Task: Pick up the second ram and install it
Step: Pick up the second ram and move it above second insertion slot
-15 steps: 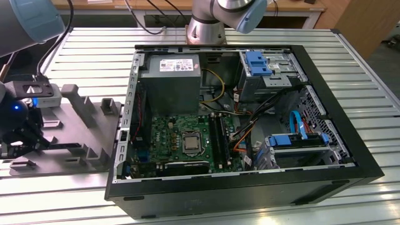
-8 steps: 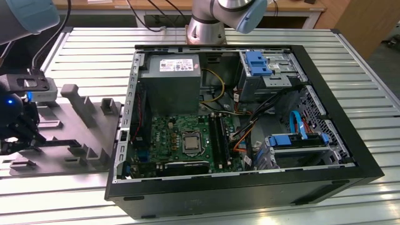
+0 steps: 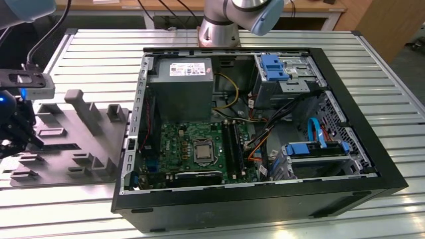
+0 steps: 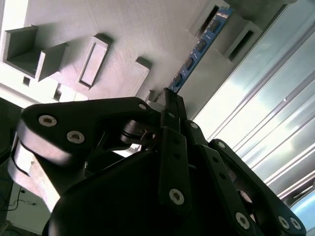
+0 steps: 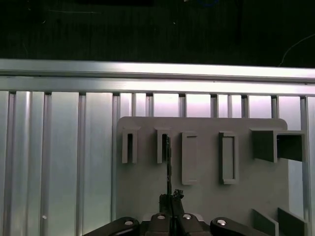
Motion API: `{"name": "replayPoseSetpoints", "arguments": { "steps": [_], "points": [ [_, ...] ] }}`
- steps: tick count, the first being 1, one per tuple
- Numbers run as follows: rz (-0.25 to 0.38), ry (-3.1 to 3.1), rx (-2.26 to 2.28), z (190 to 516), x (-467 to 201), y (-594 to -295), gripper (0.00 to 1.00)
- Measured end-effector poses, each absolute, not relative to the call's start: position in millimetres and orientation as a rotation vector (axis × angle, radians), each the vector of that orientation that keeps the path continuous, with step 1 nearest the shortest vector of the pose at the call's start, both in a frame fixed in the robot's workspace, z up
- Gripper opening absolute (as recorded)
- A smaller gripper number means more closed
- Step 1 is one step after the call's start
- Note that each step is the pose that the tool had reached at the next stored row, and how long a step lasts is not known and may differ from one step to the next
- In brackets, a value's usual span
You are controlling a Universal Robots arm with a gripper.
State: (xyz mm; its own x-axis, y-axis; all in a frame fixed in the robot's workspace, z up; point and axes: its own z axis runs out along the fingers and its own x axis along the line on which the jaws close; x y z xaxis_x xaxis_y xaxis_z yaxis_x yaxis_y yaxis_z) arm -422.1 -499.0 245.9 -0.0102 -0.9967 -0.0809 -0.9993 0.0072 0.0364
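The second ram (image 4: 197, 51) is a narrow blue stick with black chips. It is held on edge above the grey holder block (image 4: 123, 34). In the first wrist view the ram (image 5: 168, 162) appears edge-on as a thin dark line. My gripper (image 4: 170, 98) is shut on its near end, with the black fingers (image 4: 173, 147) pressed together around it. In the exterior view the gripper (image 3: 17, 134) hangs over the holder block (image 3: 73, 144) at the exterior view's far left. The black slot strips (image 3: 234, 144) lie on the green motherboard (image 3: 192, 144) inside the open case.
The open computer case (image 3: 265, 199) fills the middle of the slatted metal table (image 3: 99, 59). Inside it are a grey power-supply box (image 3: 182, 84), blue drive brackets (image 3: 273, 67) and loose cables (image 3: 265, 134). The holder block has several raised posts (image 3: 83, 107).
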Motion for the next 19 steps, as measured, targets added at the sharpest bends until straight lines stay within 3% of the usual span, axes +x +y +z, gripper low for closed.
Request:
{"name": "replayPoseSetpoints", "arguments": {
  "steps": [19],
  "points": [
    [0.128, 2.226, -2.167, 260, -422, -499, 0.12]
  ]
}}
